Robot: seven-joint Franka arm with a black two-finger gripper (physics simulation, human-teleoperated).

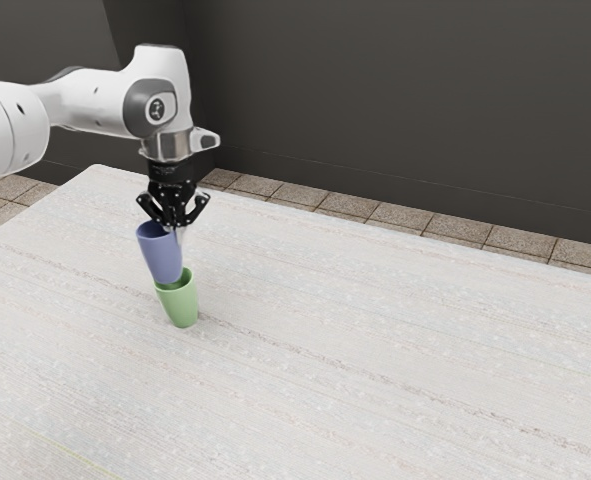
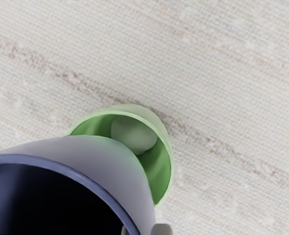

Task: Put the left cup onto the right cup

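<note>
Gripper (image 1: 178,226) pinches the tilted blue cup (image 1: 160,256) by its rim, base entering the green cup (image 1: 181,302); released aslant, it could topple both.

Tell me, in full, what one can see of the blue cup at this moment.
The blue cup is a plain tumbler without a handle, matte pale blue-violet with a darker rim and a dark inside; it looks like plastic. It is tilted, its mouth leaning toward the exterior view's left. The fingers grip its rim. Its base is at the mouth of the green cup, seemingly just inside it.
</note>
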